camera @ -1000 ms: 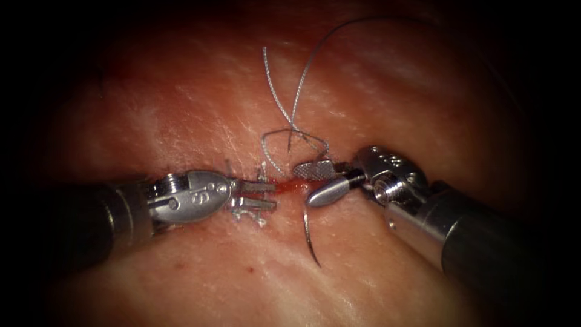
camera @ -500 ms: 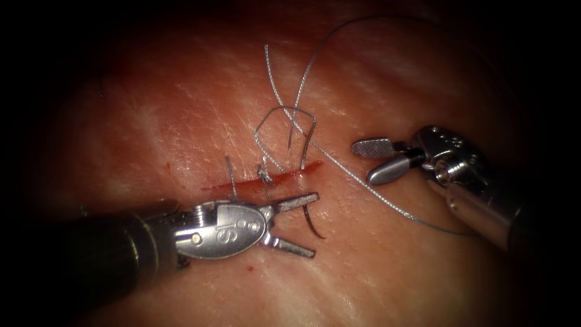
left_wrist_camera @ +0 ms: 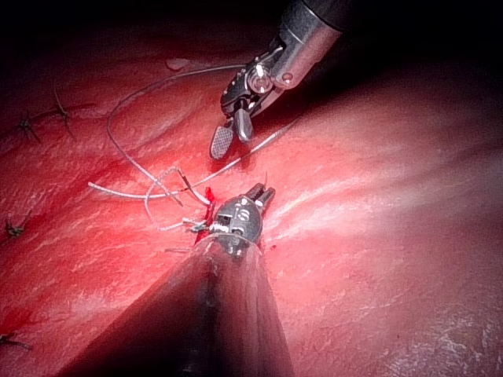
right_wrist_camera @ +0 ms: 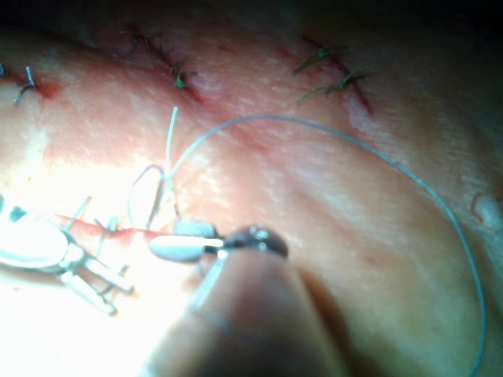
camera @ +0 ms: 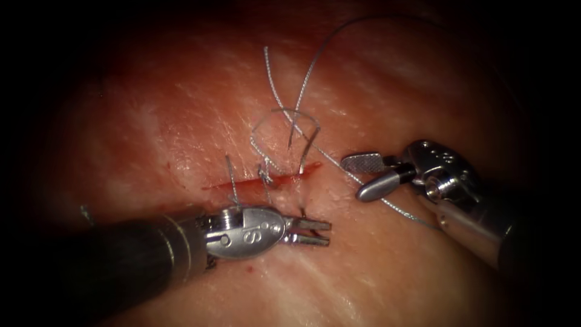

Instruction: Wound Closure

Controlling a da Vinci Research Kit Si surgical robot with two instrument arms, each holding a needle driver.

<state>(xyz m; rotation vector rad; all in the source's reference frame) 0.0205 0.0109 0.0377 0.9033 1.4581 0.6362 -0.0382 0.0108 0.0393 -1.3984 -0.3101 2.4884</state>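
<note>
The cut is a short red line across the tissue. My left tool lies just below the cut's right end. Its jaws are closed down on the curved needle, of which a short dark stub shows above them at the tissue surface. I cannot tell how much of the needle is in the tissue. My right tool hovers right of the cut with its jaws open and empty. The thread runs beneath it and loops above the cut. The left tool and the open right tool also appear in the left wrist view.
A tied stitch with short cut ends sits on the cut's middle. More thread arcs off toward the far right. Older closed stitches lie farther up the tissue. Small red fluid spots dot the tissue below the left tool.
The left tool has moved right and slightly down, and its wide-open jaws have closed onto the needle. The right tool, after backing away to the right, has drifted a little left.
</note>
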